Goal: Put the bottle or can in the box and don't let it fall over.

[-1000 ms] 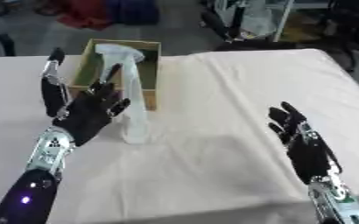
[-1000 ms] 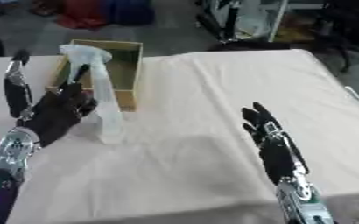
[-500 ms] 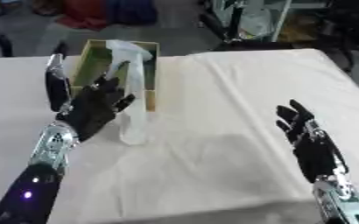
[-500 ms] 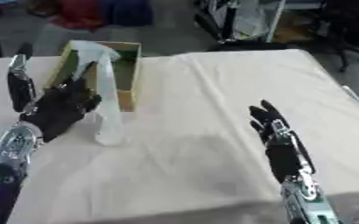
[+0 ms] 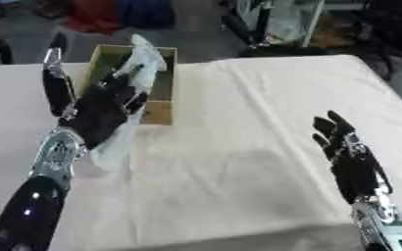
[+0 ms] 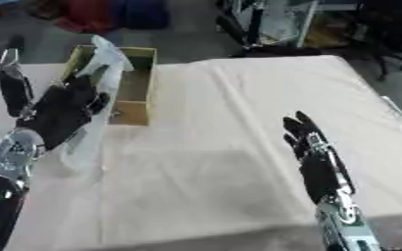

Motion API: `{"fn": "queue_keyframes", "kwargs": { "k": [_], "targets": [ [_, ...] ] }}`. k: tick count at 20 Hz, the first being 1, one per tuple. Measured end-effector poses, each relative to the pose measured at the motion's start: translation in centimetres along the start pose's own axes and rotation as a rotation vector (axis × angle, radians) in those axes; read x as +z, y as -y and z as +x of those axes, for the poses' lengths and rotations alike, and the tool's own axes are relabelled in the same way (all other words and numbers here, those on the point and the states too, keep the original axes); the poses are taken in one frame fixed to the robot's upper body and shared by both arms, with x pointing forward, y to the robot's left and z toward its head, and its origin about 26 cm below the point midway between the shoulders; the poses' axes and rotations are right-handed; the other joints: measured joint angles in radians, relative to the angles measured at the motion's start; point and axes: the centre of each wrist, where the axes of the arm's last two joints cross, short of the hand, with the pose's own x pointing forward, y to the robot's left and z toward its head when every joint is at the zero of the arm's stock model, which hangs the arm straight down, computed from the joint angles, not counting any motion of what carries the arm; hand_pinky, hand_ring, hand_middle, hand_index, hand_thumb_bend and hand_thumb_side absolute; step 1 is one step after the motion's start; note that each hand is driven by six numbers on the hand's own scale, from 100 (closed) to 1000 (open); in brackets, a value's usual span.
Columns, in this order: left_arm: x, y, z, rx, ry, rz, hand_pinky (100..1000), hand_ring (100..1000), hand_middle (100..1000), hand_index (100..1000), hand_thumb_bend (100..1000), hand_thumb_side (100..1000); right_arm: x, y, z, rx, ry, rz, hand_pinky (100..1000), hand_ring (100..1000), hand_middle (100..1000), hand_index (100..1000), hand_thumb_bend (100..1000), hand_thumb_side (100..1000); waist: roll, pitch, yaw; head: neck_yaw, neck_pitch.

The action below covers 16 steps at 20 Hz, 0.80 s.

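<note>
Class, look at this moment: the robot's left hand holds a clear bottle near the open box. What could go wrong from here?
1. The clear bottle is tall and tilted in the left hand, so it may topple if released at this angle.
2. Its top leans over the box while its base hangs outside the near wall; the base could catch that wall going in.
3. The right hand idles open, far away, and cannot steady the box if it gets nudged.
</note>
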Motion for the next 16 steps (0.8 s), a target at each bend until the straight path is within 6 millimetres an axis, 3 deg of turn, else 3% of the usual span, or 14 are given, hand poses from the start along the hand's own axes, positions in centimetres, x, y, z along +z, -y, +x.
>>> {"fn": "queue_keyframes", "kwargs": {
  "k": [8, 16],
  "targets": [
    [-1.3, 1.3, 3.3, -0.044, 0.128, -0.023, 538, 253, 236, 1000, 528, 903, 0.0, 0.0, 0.0, 0.001, 0.000, -0.001, 1000, 985, 861, 969, 100, 793, -0.002, -0.001, -0.009, 0.002, 0.000],
    [-4.1, 2.6, 8.5, -0.136, 0.221, -0.030, 545, 265, 233, 1000, 499, 921, -0.4, -0.7, 0.0, -0.008, -0.002, 0.034, 1000, 984, 861, 968, 100, 794, -0.006, 0.003, -0.068, 0.034, 0.000]
  ]
}}
